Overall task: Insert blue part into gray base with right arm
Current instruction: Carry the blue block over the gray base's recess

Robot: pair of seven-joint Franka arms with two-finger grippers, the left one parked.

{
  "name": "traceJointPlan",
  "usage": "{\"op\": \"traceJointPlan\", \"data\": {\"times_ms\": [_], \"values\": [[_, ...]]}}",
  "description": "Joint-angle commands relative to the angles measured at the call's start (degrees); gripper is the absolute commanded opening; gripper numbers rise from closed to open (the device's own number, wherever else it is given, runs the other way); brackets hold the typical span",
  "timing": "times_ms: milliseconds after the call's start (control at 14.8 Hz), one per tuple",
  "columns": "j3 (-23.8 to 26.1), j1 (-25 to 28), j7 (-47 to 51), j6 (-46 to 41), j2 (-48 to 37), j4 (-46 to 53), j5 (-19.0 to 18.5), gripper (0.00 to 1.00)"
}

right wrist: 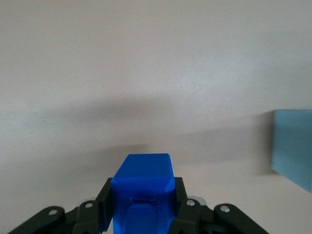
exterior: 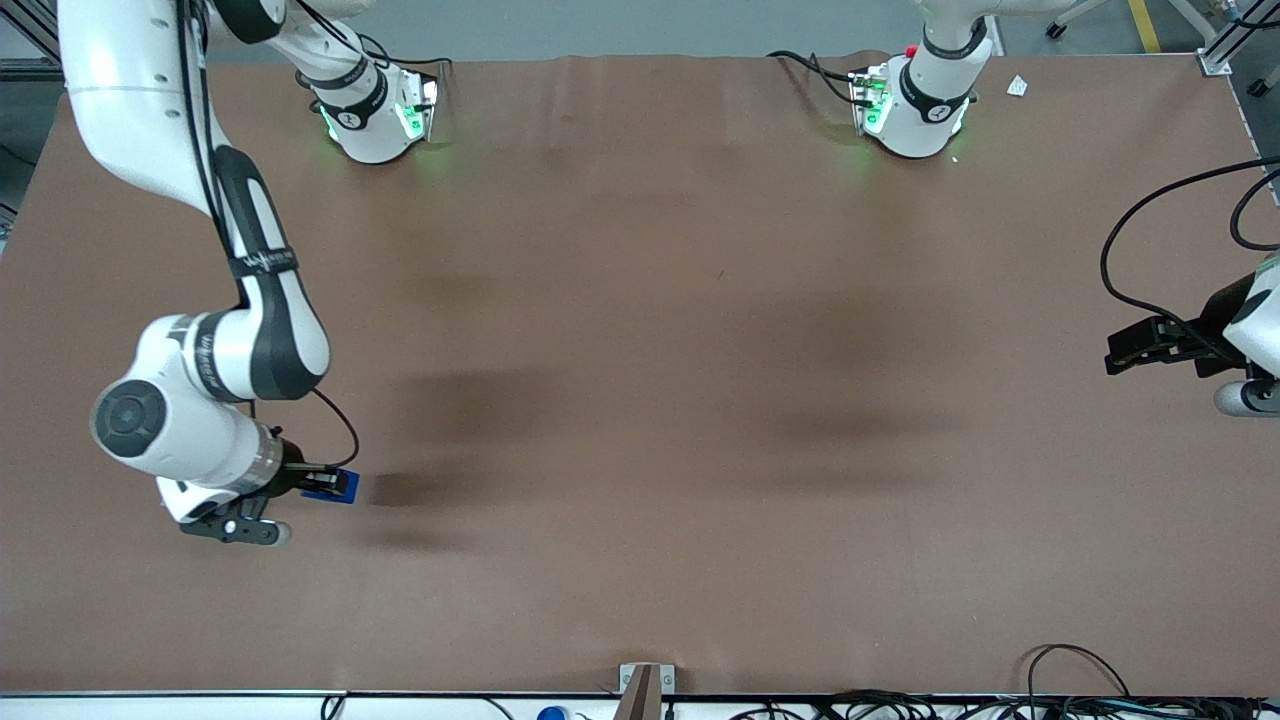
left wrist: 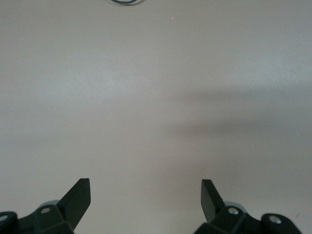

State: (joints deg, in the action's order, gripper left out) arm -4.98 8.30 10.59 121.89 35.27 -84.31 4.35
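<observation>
My right arm's gripper (exterior: 335, 485) is at the working arm's end of the table, near the front camera. It is shut on the blue part (exterior: 340, 486), a bright blue block, and holds it off the brown table; its shadow (exterior: 400, 490) lies beside it. In the right wrist view the blue part (right wrist: 142, 175) sits between the two black fingers (right wrist: 104, 197). The gripper (right wrist: 141, 197) points down at the table. One pale blue-gray side of the gray base (right wrist: 292, 146) shows in the right wrist view, standing on the table apart from the blue part. In the front view the base is hidden.
The brown table (exterior: 640, 300) fills most of the front view. Both arm bases (exterior: 375, 110) stand at the edge farthest from the camera. The parked gripper (exterior: 1150, 350) hangs at the parked arm's end. Cables (exterior: 1080, 690) lie along the near edge.
</observation>
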Motion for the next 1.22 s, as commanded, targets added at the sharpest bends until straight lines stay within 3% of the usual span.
{"op": "traceJointPlan", "data": {"times_ms": [0,406,1150], "values": [[0.1,-4.8,-1.0,-3.1,-1.2,1.4,0.7,0.01],[0.1,-11.4,-3.9,-3.2,-0.5,2.0,0.6,0.00],[0.1,-16.4,-15.1,-2.9,1.9,3.4,0.4,0.00]]}}
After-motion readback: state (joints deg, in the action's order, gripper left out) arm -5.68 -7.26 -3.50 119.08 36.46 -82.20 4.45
